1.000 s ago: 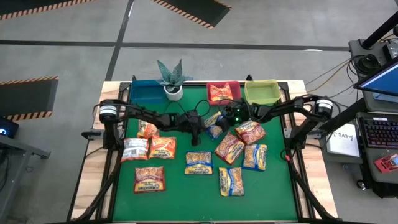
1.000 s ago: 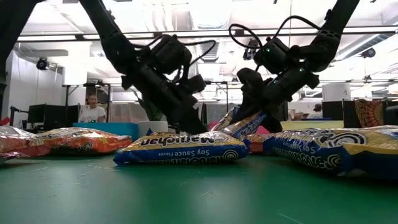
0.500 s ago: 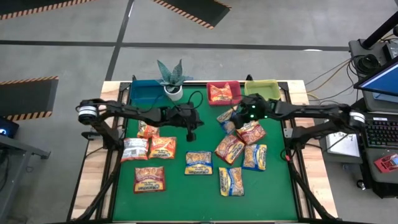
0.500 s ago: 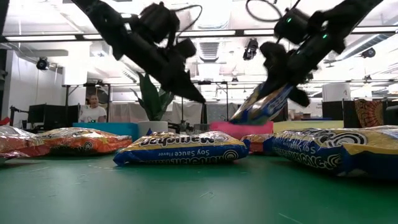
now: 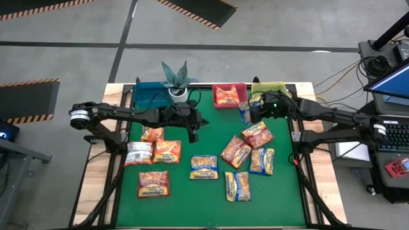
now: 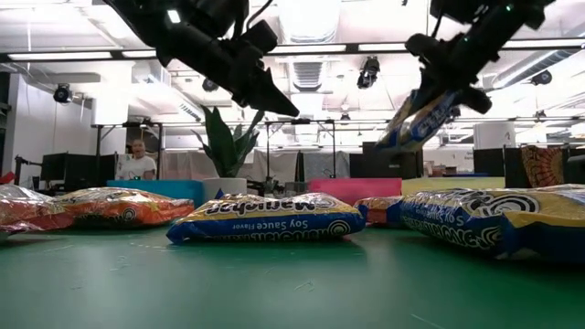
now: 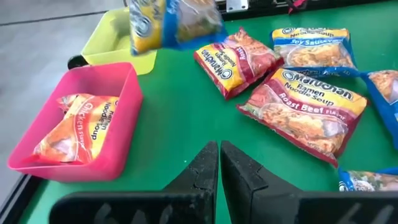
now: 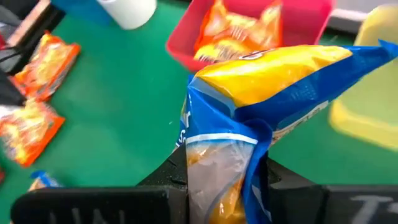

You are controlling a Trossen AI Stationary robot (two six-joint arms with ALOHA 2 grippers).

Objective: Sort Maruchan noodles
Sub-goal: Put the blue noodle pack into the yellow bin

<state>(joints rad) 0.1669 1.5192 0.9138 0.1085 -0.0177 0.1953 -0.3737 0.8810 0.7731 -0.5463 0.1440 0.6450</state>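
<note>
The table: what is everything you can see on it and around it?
Noodle packets on the mat: nine, red, orange or blue-and-yellow, spread over the mat.
Noodle packet in a bin: one, orange, inside the red bin.
Lifted noodle packet: one, blue and yellow, in the air between the red and yellow-green bins.
Bins: three along the far edge: blue bin, red bin, yellow-green bin.
Plant: one, green, in a white pot by the blue bin.
Mat: one, green, covers the table.
Person: one, far back in the room.
Left gripper: shut, empty, above the mat near the plant.
Right gripper: holding the lifted noodle packet.
</note>
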